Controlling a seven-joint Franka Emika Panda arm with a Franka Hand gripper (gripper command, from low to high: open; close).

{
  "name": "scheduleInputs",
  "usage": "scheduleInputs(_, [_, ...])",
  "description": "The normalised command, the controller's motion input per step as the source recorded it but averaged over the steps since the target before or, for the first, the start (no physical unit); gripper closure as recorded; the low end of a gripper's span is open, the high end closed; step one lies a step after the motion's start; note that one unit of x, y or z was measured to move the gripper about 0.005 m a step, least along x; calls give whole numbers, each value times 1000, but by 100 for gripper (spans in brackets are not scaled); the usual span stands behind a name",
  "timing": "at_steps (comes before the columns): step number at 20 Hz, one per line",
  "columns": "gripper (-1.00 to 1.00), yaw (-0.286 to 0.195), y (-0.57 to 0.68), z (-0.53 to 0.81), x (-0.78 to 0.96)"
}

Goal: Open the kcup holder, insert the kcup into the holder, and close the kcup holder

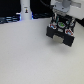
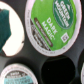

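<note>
The kcup [image 2: 52, 25] is a white pod with a green "Dark Magic" lid, and it fills much of the wrist view. In the exterior view it shows as a green spot [image 1: 60, 23] below my gripper [image 1: 60, 25]. It sits in the tray of the kcup holder [image 1: 60, 34], a black boxy unit at the exterior view's upper right. The wrist view shows the holder's black tray [image 2: 30, 56] with round slots. One empty slot [image 2: 56, 71] lies beside the kcup. My fingers are not seen in the wrist view.
Another pod with a pale green lid [image 2: 16, 76] sits in one tray slot, and a white and teal pod [image 2: 10, 30] sits in another. A tall white tapered post [image 1: 25, 12] stands at the back, toward the exterior view's left. The pale tabletop [image 1: 30, 55] spreads in front.
</note>
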Motion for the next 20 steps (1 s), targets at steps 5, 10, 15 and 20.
scheduleInputs(5, [-100, 52, -334, 450, 428])
scheduleInputs(10, [-100, 36, -398, 463, 529])
scheduleInputs(15, [-100, 12, -442, 312, 658])
scheduleInputs(20, [-100, 9, -437, 187, 715])
